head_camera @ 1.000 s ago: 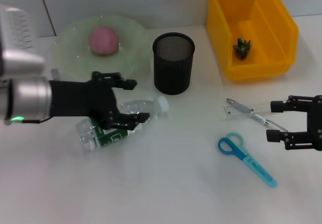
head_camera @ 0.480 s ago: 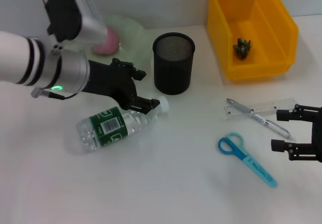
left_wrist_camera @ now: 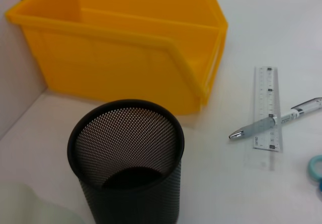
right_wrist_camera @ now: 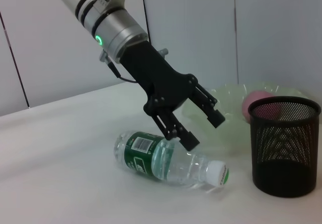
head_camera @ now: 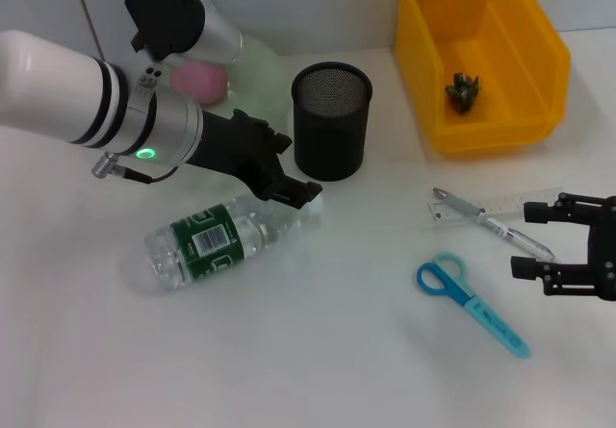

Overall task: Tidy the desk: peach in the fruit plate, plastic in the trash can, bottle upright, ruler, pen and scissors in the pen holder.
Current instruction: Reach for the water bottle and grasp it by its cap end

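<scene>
1. The left gripper (head_camera: 289,173) hangs above the cap end of the bottle (head_camera: 217,241), jaws spread wide, holding nothing.
2. The right gripper (head_camera: 553,245) sits by the ruler (head_camera: 481,205) and pen (head_camera: 510,236), jaws apart and empty.
3. The clear plastic bottle lies on its side, green label up, beside the round black mesh pen holder (head_camera: 331,120).
4. Blue-handled scissors (head_camera: 470,301) lie flat nearby.

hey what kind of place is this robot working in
Probably a lab mock-up of an office desk: a white table holding a mesh pen holder, a ruler, a pen and scissors, with a yellow bin serving as a trash can.
</scene>
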Available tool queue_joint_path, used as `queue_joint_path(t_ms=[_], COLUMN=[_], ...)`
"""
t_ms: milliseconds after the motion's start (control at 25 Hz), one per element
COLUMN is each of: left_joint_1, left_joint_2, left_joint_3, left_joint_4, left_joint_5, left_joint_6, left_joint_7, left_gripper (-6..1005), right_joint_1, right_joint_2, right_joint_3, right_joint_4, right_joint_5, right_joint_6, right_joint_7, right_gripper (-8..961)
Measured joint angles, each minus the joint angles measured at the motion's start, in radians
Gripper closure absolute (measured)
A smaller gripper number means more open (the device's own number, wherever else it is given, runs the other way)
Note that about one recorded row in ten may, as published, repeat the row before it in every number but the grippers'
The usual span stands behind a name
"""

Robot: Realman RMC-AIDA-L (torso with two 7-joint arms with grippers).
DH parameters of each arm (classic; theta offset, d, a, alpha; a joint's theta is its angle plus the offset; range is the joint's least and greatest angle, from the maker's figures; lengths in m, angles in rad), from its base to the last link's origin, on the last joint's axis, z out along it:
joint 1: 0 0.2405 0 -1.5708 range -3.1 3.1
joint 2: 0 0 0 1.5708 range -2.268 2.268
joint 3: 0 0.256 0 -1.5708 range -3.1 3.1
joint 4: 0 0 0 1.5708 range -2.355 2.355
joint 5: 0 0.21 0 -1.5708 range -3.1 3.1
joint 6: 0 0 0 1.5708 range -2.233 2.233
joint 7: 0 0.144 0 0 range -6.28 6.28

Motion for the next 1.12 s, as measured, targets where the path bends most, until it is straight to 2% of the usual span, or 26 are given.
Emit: queue_joint_path(t_ms=[200, 560, 760, 1120], left_joint_1=[-0.01, -0.005, -0.004, -0.006], left_joint_2=[0.0, 0.0, -0.001, 0.002], left_joint_3=[0.0, 0.024, 0.086, 0.084], left_joint_4=[-0.039, -0.042, -0.045, -0.081], left_joint_5=[-0.002, -0.005, -0.018, -0.007], left_joint_6=[-0.012, -0.014, -0.035, -0.064], left_joint_7=[-0.013, 0.002, 0.004, 0.005], left_gripper=[188, 188, 188, 189], right_joint_1=[0.004, 0.025, 0.04, 0.059], right_joint_2=[0.003, 0.01, 0.013, 0.021], right_joint_3=[-0.004, -0.006, -0.007, -0.009], right_joint_4=[0.001, 0.001, 0.001, -0.002], right_joint_5=[0.0, 0.0, -0.004, -0.034], right_joint_6=[-0.003, -0.005, -0.009, -0.012], right_joint_7=[0.002, 0.008, 0.01, 0.024], right_gripper=[174, 173, 173, 173])
